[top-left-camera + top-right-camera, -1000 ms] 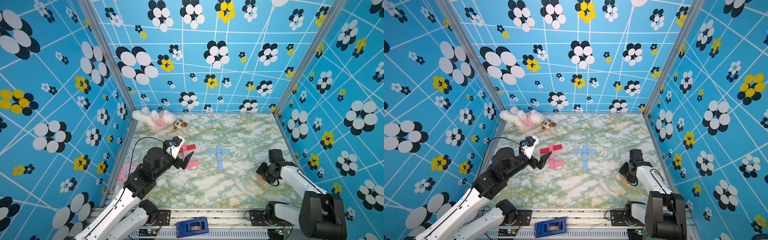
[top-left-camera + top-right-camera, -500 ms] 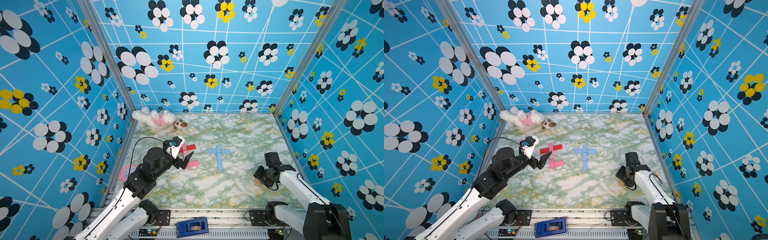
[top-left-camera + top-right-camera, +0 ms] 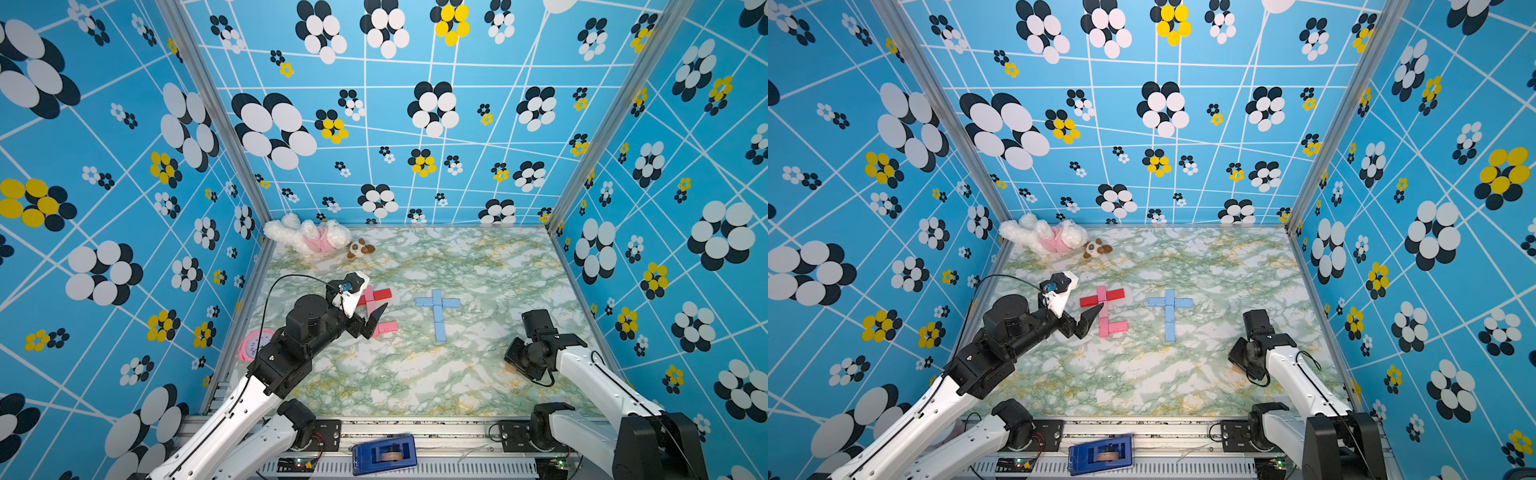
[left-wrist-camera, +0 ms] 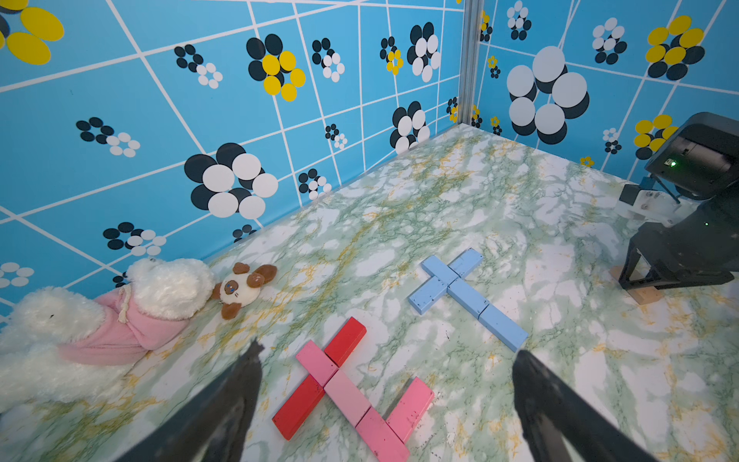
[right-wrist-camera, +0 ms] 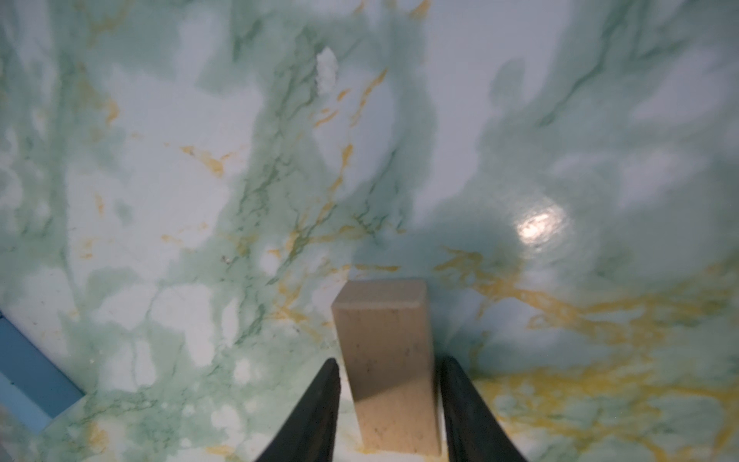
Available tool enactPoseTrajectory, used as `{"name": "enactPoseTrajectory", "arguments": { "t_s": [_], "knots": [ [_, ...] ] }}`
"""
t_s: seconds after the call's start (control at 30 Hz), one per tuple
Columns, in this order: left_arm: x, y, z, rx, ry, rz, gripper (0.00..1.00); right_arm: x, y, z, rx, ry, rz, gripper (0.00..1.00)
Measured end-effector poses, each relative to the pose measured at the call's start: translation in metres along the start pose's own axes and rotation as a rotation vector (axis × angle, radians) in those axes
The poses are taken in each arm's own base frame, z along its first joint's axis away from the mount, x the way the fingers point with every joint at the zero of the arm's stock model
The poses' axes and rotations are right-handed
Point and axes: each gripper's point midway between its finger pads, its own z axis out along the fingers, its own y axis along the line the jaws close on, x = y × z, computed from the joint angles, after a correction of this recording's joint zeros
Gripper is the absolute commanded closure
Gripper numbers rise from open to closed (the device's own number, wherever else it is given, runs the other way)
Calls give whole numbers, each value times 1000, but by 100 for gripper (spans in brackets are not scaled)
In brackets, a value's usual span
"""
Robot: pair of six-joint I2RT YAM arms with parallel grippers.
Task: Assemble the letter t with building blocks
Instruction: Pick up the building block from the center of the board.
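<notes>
In a top view, matte light-blue blocks form a cross mid-frame. Left wrist: left gripper hangs splayed above red-pink blocks, bottom centre. Right wrist: right gripper straddles speckled tan wooden block, bottom centre; clamping unclear.

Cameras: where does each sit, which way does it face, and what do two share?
Top views: high over the front, facing down at the table; left arm and right arm show.
Left wrist: faces across the blue t; its open fingers show.
Right wrist: faces down at the tan block between its fingers.
Both wrist views share the tan block.
</notes>
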Motion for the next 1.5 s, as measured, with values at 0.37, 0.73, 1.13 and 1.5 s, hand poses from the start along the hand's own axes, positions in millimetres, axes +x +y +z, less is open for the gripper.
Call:
{"name": "enactPoseTrajectory", "arguments": {
  "t_s": [0.37, 0.73, 1.13, 1.5],
  "knots": [
    [0, 0, 0, 0, 0, 0, 1, -3, -2, -1, 22, -1, -7, 78],
    [0, 0, 0, 0, 0, 0, 1, -8, 1, -7, 27, -11, -25, 87],
    [0, 0, 0, 0, 0, 0, 1, -45, 28, -36, -4, -111, -163, 89],
    [0, 0, 0, 0, 1, 0, 1, -71, 59, -61, -27, -196, -436, 90]
  ]
}}
